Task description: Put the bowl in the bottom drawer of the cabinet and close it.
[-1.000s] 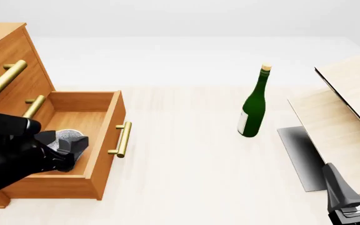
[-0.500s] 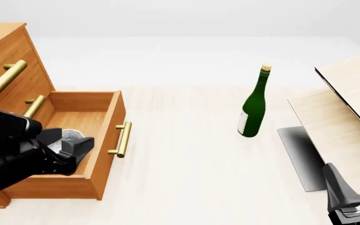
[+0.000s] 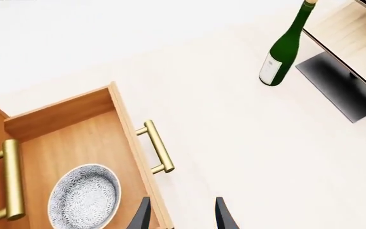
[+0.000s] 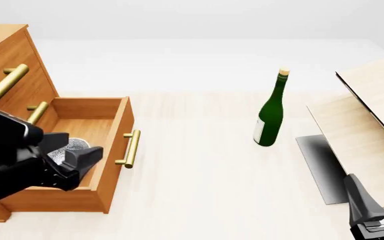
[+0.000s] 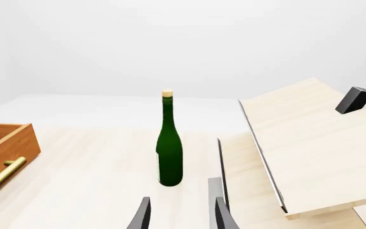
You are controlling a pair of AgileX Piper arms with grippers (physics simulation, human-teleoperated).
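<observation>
Bowl [image 3: 84, 196] sits inside the pulled-out bottom drawer [image 3: 75, 143], far left. My left gripper [image 3: 180, 215] is spread, empty, above the drawer's front edge; my arm hides most of the bowl in front view. Right gripper [image 5: 179, 213] also spread, empty.

A white table [image 4: 205, 165] runs back to a plain white wall [image 5: 170, 43], evenly lit with soft shadows. Toward the table's right edge, pale wooden boards [image 4: 369, 120] lean tilted over a dark grey plate [image 4: 320, 167]. A green bottle [image 4: 271, 112] stands upright mid-table.
</observation>
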